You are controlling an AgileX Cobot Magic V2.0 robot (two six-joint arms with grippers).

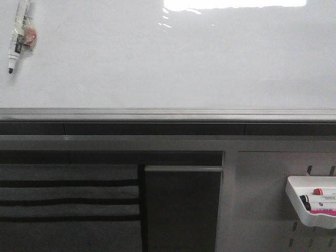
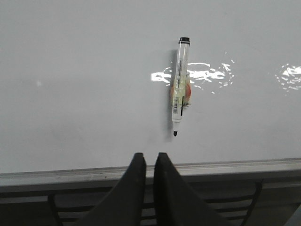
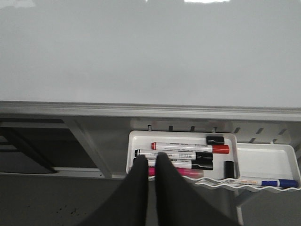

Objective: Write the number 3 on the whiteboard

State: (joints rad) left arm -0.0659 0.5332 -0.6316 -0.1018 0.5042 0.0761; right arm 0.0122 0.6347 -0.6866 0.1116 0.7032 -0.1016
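Jaws, left: the left gripper (image 2: 149,162) has its two dark fingers almost together, only a thin slit between the tips, and nothing is held between them.
Jaws, right: the right gripper (image 3: 149,162) is likewise nearly closed, with a narrow gap at the tips, and it holds nothing.
Whiteboard: the whiteboard (image 1: 173,58) fills the upper half of the front view, glossy white with a bright glare patch along its top edge; its surface is bare of writing in all three views, so no digit is drawn on it.
Bottom rail: a grey metal rail (image 1: 168,114) runs along the board's lower edge, with a dark gap beneath it.
Marker on board: a clear-bodied marker (image 1: 17,37) with a black tip hangs upright on the board at its upper left, tip pointing down, and something orange-red sits against its barrel; in the left wrist view it lies on the board above the fingertips, well apart from them.
Left fingers' place: the tips sit in front of the rail, below the marker.
Panel: a grey perforated panel (image 1: 262,210) stands below the board on the right.
Tray: a white tray (image 3: 263,160) hangs on that panel.
Tray contents: a red marker (image 3: 190,148), two black markers (image 3: 178,155), a pink marker (image 3: 186,173) and a blue-capped marker (image 3: 268,182) lie in the tray.
Right fingers' place: the tips overlap the tray's near edge in the right wrist view; contact cannot be told.
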